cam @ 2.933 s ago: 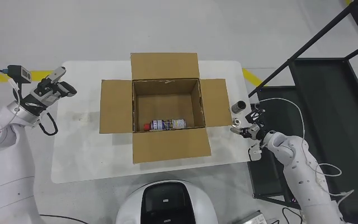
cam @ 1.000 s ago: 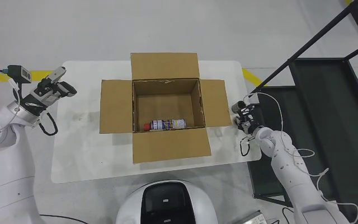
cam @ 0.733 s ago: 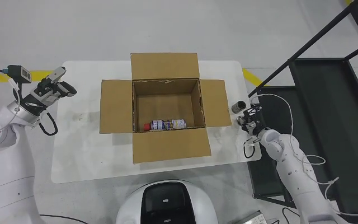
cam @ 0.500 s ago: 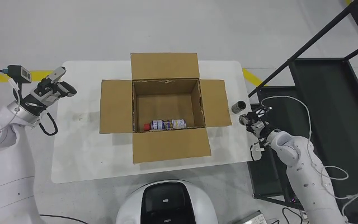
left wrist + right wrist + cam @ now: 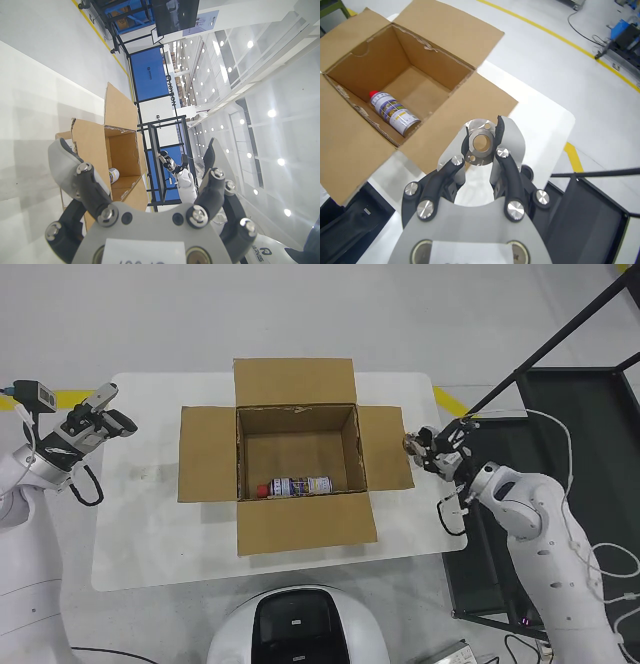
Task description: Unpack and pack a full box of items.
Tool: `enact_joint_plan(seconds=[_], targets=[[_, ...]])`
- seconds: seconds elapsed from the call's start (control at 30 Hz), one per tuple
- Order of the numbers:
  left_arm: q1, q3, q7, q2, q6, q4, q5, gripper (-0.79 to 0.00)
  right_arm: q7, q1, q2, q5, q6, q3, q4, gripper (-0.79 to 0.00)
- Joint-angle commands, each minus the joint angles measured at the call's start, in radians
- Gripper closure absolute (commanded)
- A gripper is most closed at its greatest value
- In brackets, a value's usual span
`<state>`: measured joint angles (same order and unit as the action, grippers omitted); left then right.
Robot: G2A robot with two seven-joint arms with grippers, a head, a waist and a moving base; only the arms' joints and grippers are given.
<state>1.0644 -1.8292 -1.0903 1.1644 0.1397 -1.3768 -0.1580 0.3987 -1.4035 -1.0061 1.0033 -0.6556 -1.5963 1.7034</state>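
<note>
An open cardboard box (image 5: pixel 208 452) stands in the middle of the white table with all flaps folded out. One spray can (image 5: pixel 295 485) with a red cap lies on its side on the box floor; the right wrist view has the can (image 5: pixel 392 112) near a box wall. My right gripper (image 5: pixel 480 143) is shut on a round metal flange (image 5: pixel 480 150), lifted over the table beside the box's right flap; from above the right gripper (image 5: pixel 422 449) sits at that flap's edge. My left gripper (image 5: pixel 135 160) is open with nothing in it, off the table's left side (image 5: pixel 100 414).
A dark metal rack (image 5: pixel 570 464) stands close to the table's right edge, under my right arm. The box flaps (image 5: pixel 300 524) cover much of the table (image 5: pixel 150 534), leaving bare strips on the left and at the front.
My right gripper closed on the metal flange at the table's right edge, lifted it, and carried it left toward the box's right flap. The left arm has stayed still.
</note>
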Motion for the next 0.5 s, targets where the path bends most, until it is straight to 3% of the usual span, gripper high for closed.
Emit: enact_joint_plan(seconds=[0.0,0.47], targets=[[0.000,0.000,0.000,0.000,0.000,0.000,0.000,-0.785,0.020,0.087,-0.007,0.004,-0.002,0.084,-0.024,0.000],[0.000,0.000,0.000,0.000,0.000,0.000,0.000,-0.785,0.045,0.506,-0.112,-0.015,0.037,0.597,-0.276,0.000]])
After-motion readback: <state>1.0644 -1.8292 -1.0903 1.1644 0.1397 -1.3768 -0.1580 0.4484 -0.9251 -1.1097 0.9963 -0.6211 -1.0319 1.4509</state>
